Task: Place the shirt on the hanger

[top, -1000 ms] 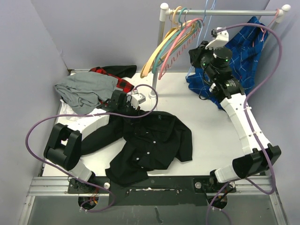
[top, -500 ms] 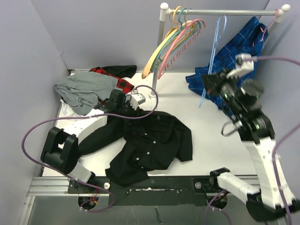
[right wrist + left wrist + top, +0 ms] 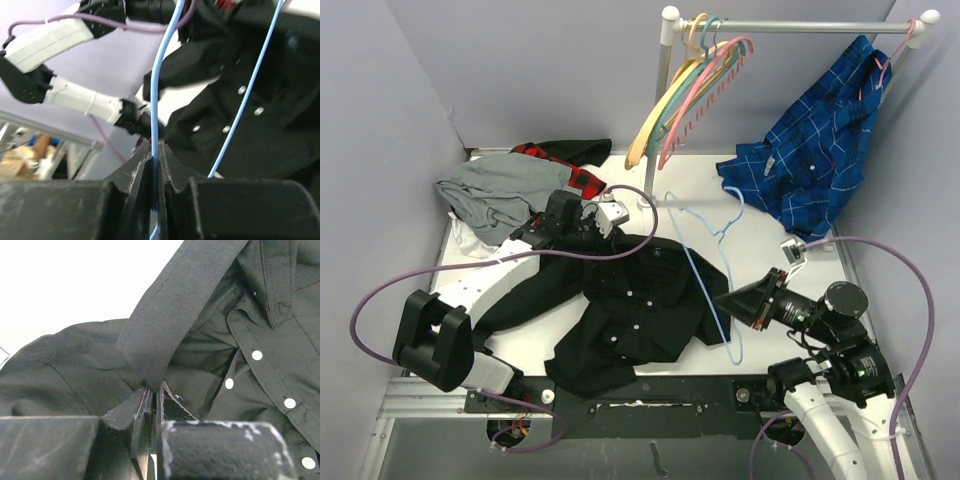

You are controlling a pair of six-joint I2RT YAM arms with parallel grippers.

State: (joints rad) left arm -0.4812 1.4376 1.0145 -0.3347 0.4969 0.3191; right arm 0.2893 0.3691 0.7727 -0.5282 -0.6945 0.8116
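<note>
Right gripper [image 3: 738,303] is raised well above the near-right of the table [image 3: 770,255], fingers pressed together on the hanger [image 3: 704,280]. Its wrist cam shows the thin light-blue wire nipped btwn the jaws w/ no gap. The hanger's long axis runs diagonally from that grip up and left toward the foot of the clothes rack [image 3: 661,110], crossing the right-hand edge of the shirt [image 3: 640,305]. Can't tell for sure which end is the hook. The shirt lies crumpled mid-table, front up w/ buttons showing, just left of the right gripper. Its collar end is at the far-left, where the left gripper [image 3: 592,222] is. Left wrist cam shows those fingers clamped on a band of black cloth at the neck, prob. collar or placket edge, w/ the band rising taut from the jaws. Key relation: the neck opening is up and left of the hanger, across the shirt body, and the hanger's axis already points roughly that way. So the right arm likely has to carry the wire left and away to reach the collar, while the left arm, much nearer the collar, holds it open. Risk: a wire end may snag a fold of the shirt front instead of entering the neck.
</note>
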